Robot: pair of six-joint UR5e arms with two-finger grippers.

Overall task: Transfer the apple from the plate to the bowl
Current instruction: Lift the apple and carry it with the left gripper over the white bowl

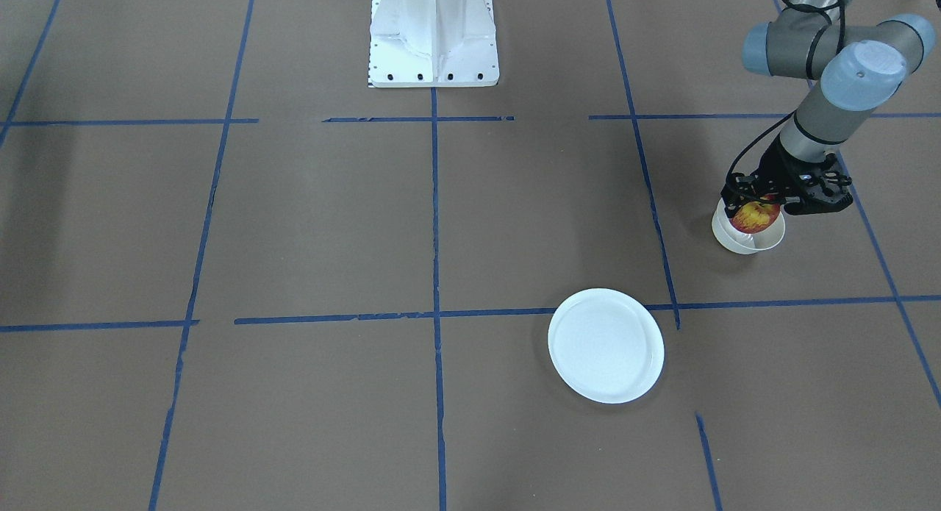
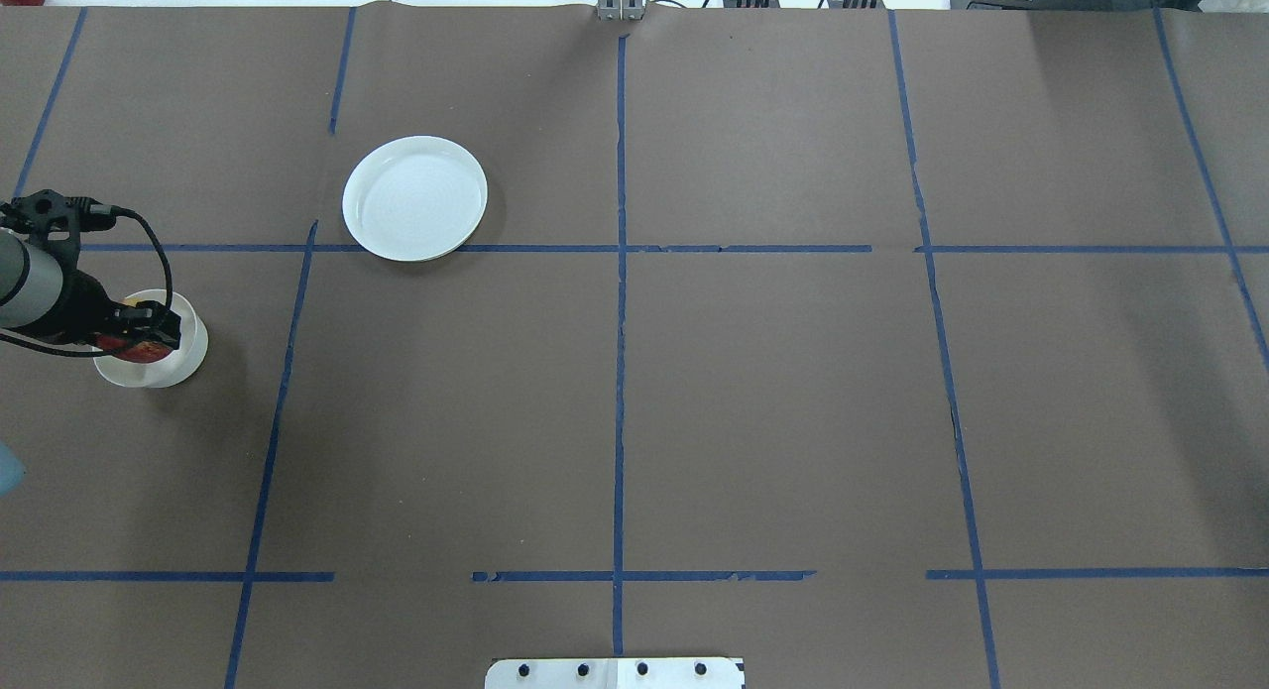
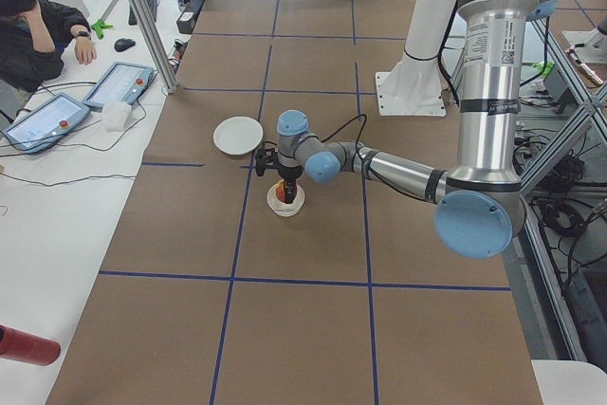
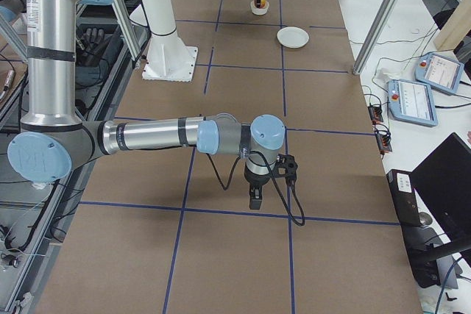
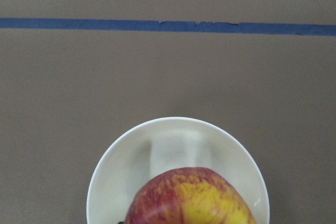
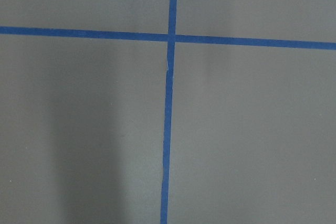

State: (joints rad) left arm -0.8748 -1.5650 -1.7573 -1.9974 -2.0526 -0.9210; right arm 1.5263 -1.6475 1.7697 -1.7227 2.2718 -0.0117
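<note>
My left gripper [image 1: 757,205] is shut on the small red and yellow apple [image 1: 755,218] and holds it right over the small deep white bowl [image 1: 744,240], at about rim height. In the left wrist view the apple [image 5: 191,199] fills the bottom centre, with the bowl [image 5: 157,153] under it. The overhead view shows the apple [image 2: 141,350] above the bowl [image 2: 183,357] at the far left. The flat white plate [image 1: 606,345] lies bare, apart from the bowl. My right gripper [image 4: 255,202] points down over bare table, and I cannot tell whether it is open or shut.
Brown paper with blue tape lines [image 2: 620,248] covers the table. The robot's white base [image 1: 434,37] stands at mid table edge. The plate also shows in the overhead view [image 2: 414,197]. A person sits at a side desk with tablets [image 3: 38,120].
</note>
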